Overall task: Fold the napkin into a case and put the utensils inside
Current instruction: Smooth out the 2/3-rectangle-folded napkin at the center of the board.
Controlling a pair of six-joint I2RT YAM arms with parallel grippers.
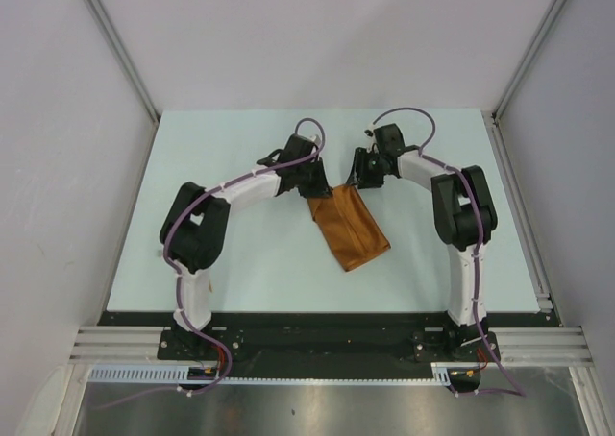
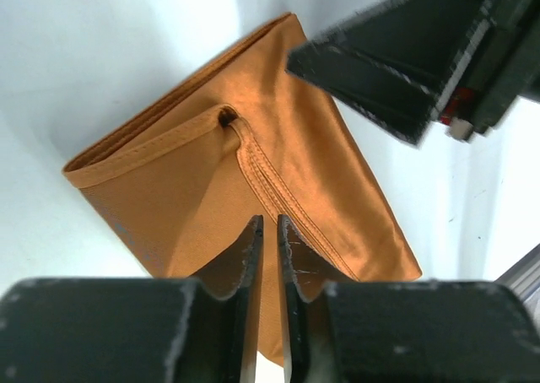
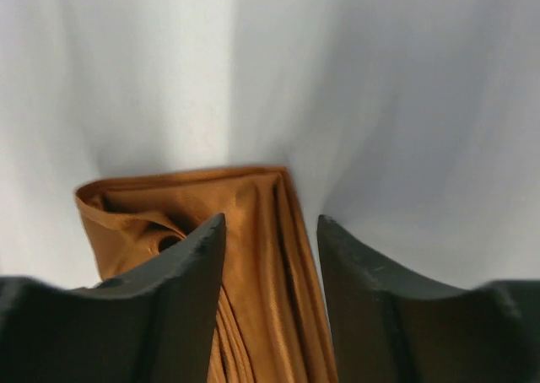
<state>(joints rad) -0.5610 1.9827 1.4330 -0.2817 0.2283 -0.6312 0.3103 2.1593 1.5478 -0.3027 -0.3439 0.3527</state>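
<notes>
Rust-orange cloth case (image 1: 350,230), layered, hemmed, rectangular

Three cams: one overhead, two on the wrists.

Top external sits high behind the rig and looks down and forward over the whole table (image 1: 240,263), far out. My left wrist cam looks along the left gripper (image 2: 268,227), close in on the case (image 2: 253,164). Right wrist cam looks along the right gripper (image 3: 270,223), closer yet and blurred, on one end of the same cloth. All three share the case. The left wrist cam also catches the right gripper at upper right.
</notes>
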